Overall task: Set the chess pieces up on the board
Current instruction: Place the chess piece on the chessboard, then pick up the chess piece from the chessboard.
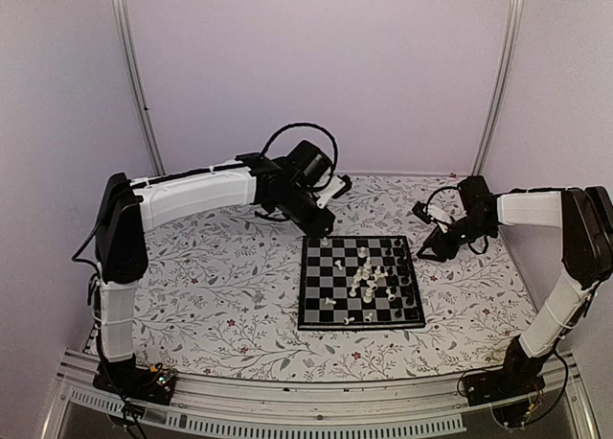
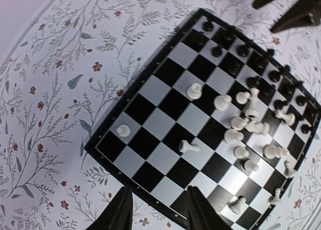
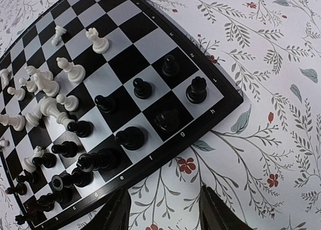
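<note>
Board (image 1: 316,288) lies flat on the floral surface (image 1: 211,295), with the left fingers (image 2: 119,214) at one of its corners and the right fingers (image 3: 116,214) off the opposite side. Each pair stands apart with nothing between, so neither grips anything.

In the left wrist view the board's dark border runs across the gap between the left fingers. Just ahead of them and slightly to the left, a lone white pawn (image 2: 123,130) stands upright near the corner. Straight ahead, a little farther on, a fallen white piece (image 2: 188,147) lies on its side. Farther ahead and to the right, the white chess pieces (image 2: 241,124) crowd together, some upright, some toppled, several touching. The black chess pieces (image 2: 243,50) stand along the edge farthest from these fingers.

In the right wrist view only floral surface shows in the gap between the right fingers, which sit just short of the board's lettered edge. The black ones are nearest here: a tall black piece (image 3: 196,89) stands upright ahead and to the right, a black pawn (image 3: 142,88) straight ahead, and more bunch to the left along the near edge, a few lying down. The white ones lie beyond them, ahead and to the left.
</note>
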{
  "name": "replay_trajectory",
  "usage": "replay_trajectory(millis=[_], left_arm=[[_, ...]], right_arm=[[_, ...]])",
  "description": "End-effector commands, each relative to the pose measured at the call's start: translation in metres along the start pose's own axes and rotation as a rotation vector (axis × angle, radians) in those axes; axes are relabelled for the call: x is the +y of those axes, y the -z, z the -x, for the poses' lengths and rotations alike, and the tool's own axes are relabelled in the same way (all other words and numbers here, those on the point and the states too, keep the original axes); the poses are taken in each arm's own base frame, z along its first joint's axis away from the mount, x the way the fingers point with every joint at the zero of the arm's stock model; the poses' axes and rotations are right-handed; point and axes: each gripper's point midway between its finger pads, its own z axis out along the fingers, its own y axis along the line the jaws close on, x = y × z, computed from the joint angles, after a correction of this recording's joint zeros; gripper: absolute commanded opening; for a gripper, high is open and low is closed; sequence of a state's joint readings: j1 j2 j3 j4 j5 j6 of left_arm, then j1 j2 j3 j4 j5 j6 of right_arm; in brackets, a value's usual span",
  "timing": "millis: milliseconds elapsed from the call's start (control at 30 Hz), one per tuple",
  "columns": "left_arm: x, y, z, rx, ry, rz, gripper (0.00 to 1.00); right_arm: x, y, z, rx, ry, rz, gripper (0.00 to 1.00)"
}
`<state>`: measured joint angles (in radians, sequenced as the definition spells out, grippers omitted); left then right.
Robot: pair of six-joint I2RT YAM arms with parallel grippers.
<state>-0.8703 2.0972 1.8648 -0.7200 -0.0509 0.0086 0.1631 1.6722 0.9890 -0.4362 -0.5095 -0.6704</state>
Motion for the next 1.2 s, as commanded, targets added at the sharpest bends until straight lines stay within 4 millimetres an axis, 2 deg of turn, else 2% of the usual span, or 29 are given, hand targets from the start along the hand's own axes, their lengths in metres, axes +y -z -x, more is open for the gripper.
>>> replay_trajectory(millis=[0, 133, 233, 333, 500, 567, 700, 867, 1000, 1100, 1167], left_arm=[[-0.068, -0.005, -0.030, 0.050, -0.117, -0.150, 0.37], [-0.085, -0.005, -0.059, 0.113, -0.106, -0.169, 0.36], [-0.092, -0.003, -0.075, 0.128, -0.079, -0.176, 0.37], [-0.091, 0.001, -0.081, 0.113, -0.046, -0.171, 0.38], [-0.082, 0.013, -0.076, 0.071, -0.027, -0.135, 0.41], [-0.066, 0.019, -0.066, 0.036, -0.008, -0.073, 0.42], [-0.014, 0.035, -0.045, -0.031, 0.048, 0.085, 0.48], [0.058, 0.069, 0.005, -0.211, 0.162, 0.246, 0.52], [0.091, 0.088, 0.039, -0.357, 0.220, 0.282, 0.53], [0.104, 0.086, 0.042, -0.376, 0.271, 0.232, 0.53], [0.111, 0.081, 0.031, -0.370, 0.295, 0.213, 0.52]], right_arm=[[0.004, 0.007, 0.016, -0.019, 0.034, -0.017, 0.50], [0.015, 0.017, 0.038, -0.050, 0.081, -0.025, 0.48], [0.033, 0.024, 0.056, -0.081, 0.126, 0.008, 0.44], [0.048, 0.026, 0.073, -0.107, 0.172, 0.041, 0.42], [0.052, 0.012, 0.100, -0.066, 0.204, 0.050, 0.36], [0.056, 0.001, 0.110, -0.042, 0.205, 0.064, 0.34], [0.062, -0.021, 0.125, -0.001, 0.205, 0.077, 0.34], [0.066, -0.053, 0.118, 0.079, 0.187, 0.122, 0.33], [0.071, -0.070, 0.114, 0.121, 0.172, 0.159, 0.35], [0.072, -0.081, 0.108, 0.146, 0.159, 0.173, 0.37], [0.071, -0.084, 0.106, 0.157, 0.151, 0.173, 0.37]])
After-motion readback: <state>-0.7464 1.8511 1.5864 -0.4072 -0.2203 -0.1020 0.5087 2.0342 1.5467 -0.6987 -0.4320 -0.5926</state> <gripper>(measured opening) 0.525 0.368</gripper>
